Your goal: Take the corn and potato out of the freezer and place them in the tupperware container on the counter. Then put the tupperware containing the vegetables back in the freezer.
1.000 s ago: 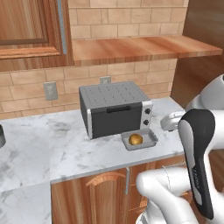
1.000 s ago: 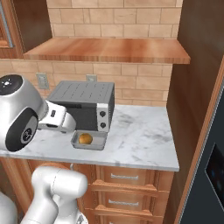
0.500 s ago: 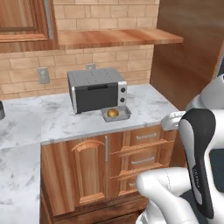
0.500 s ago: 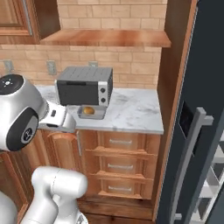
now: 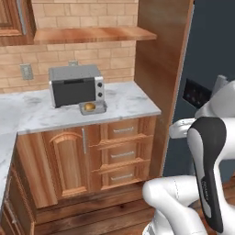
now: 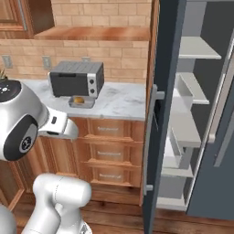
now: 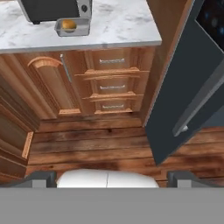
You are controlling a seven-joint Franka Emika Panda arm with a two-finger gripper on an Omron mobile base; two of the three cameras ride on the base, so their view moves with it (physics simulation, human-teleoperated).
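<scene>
The potato [image 5: 90,106] lies in the tupperware container [image 5: 99,109], a small grey tray on the counter [image 5: 124,101] in front of the toaster oven. Both also appear in the right base view, potato [image 6: 78,99] in tupperware container [image 6: 87,104], and at the top of the hand view, potato [image 7: 68,24] in tupperware container [image 7: 83,29]. The freezer [image 6: 160,114] stands to the right with its door swung open, showing pale shelves [image 6: 196,50]. My gripper [image 7: 111,178] is open and empty, far from the tray, pointing down at the wooden floor. The corn is out of view.
A dark toaster oven [image 5: 75,85] sits just behind the tray. Brown drawers [image 5: 121,153] and a cabinet door [image 5: 66,160] run below the counter. The open freezer door [image 7: 192,87] juts out to the right of the drawers. A wooden wall shelf [image 5: 92,34] hangs above.
The base has backed away from the counter and turned right, so the whole scene shifted and the open freezer came into view. The gripper stays open and empty.
</scene>
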